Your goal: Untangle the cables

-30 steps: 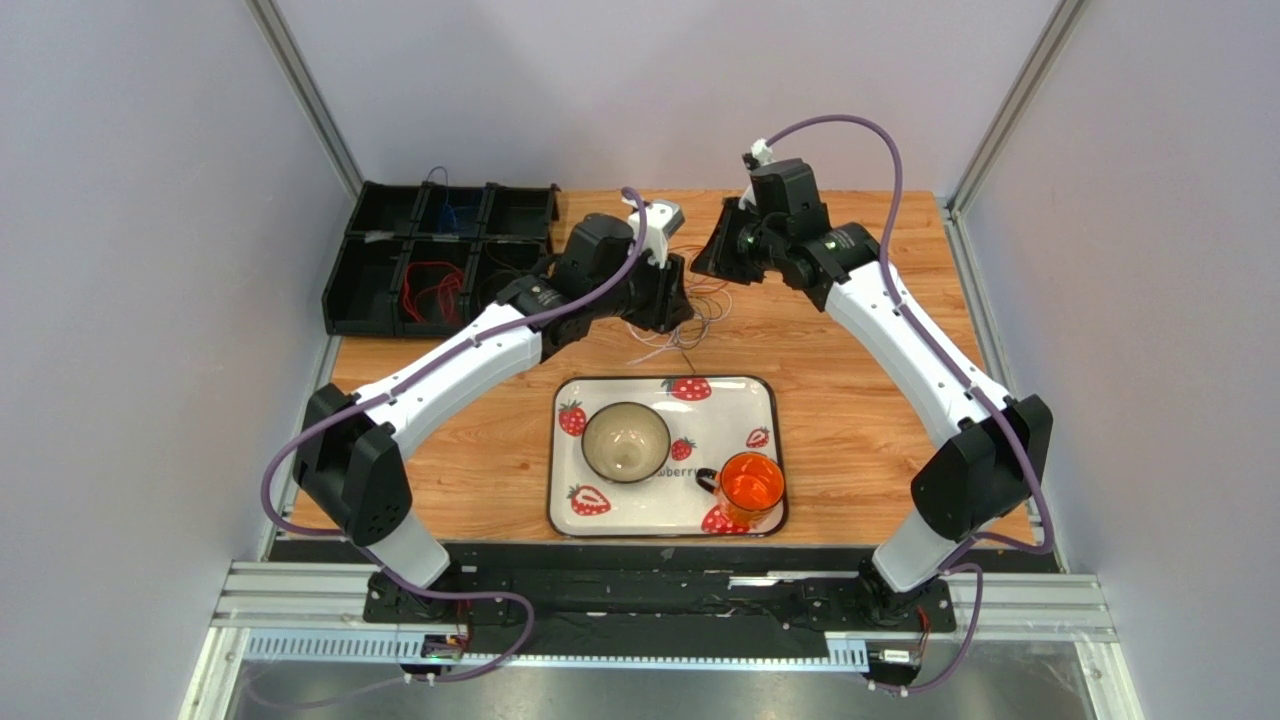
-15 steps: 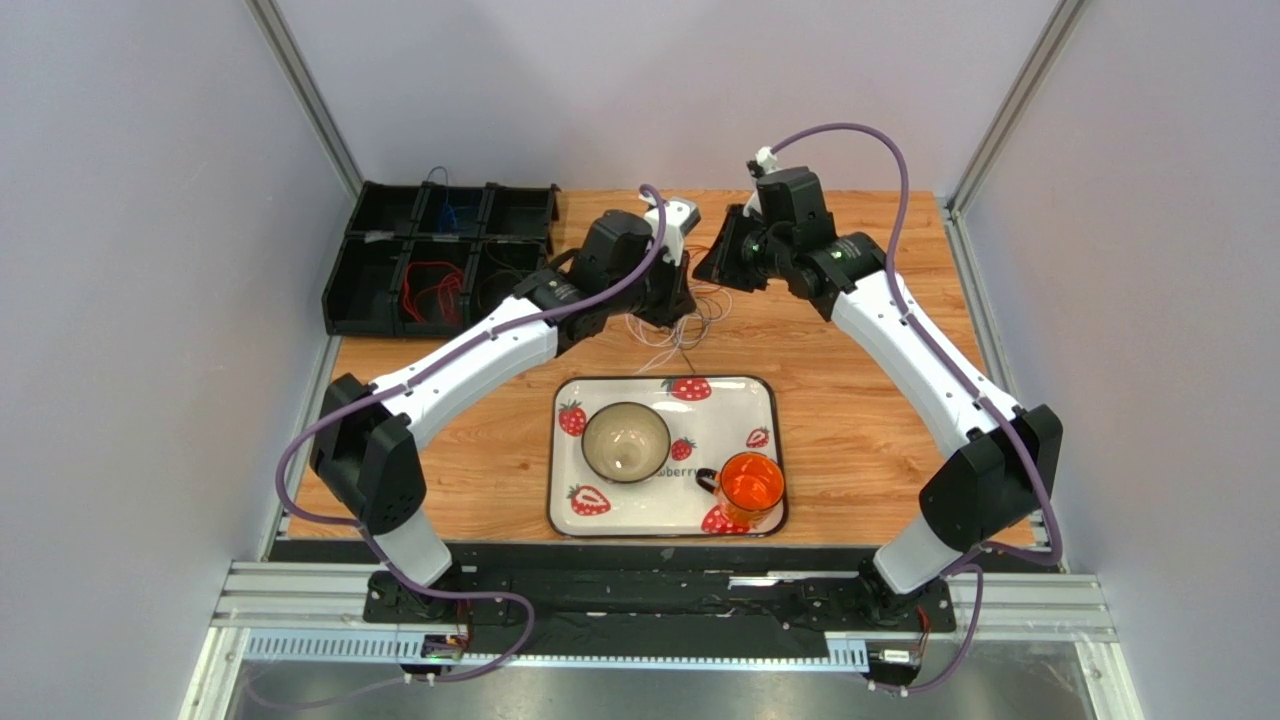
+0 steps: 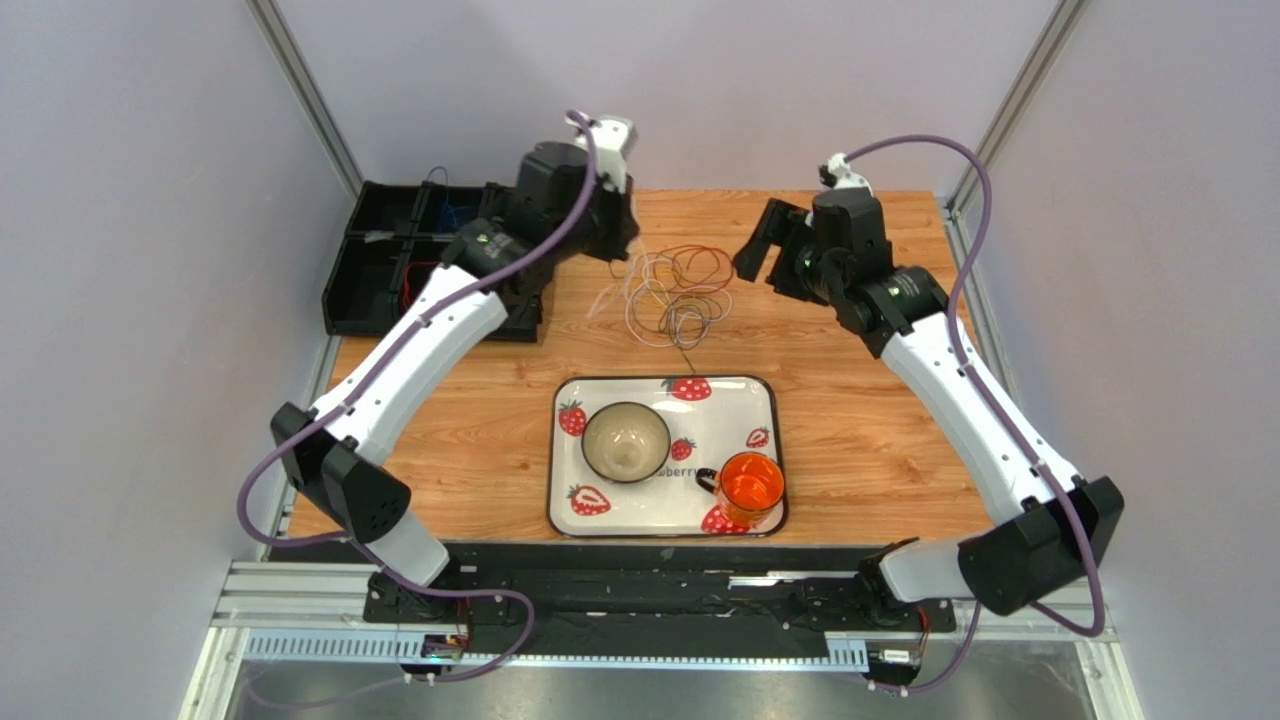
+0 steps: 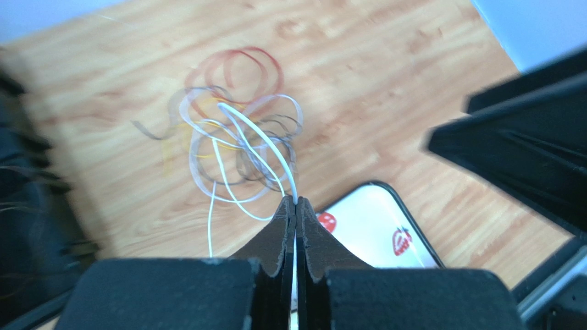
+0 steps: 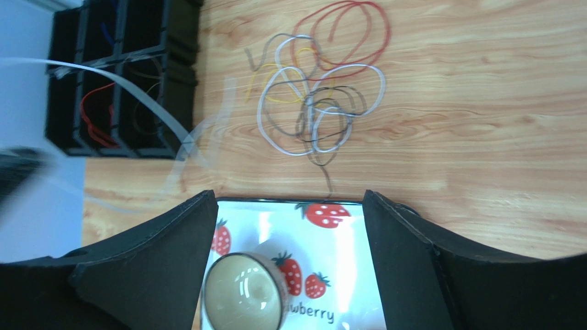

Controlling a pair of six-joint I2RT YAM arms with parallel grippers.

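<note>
Pinching one white cable (image 4: pixel 265 141), the left gripper (image 4: pixel 296 203) is clamped; the right gripper (image 5: pixel 288 199) gapes empty.

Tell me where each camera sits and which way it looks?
Top: above and behind, looking down at table, cables, tray; both arms show.
Left wrist: on that arm, looks along the left gripper, shut on white cable.
Right wrist: on that arm, looks down past the open right gripper.
Shared: all show cables and tray.

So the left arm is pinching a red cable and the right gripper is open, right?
Not quite: the left gripper pinches a white cable, not a red one; the left wrist view shows it. The right gripper is indeed open.
</note>
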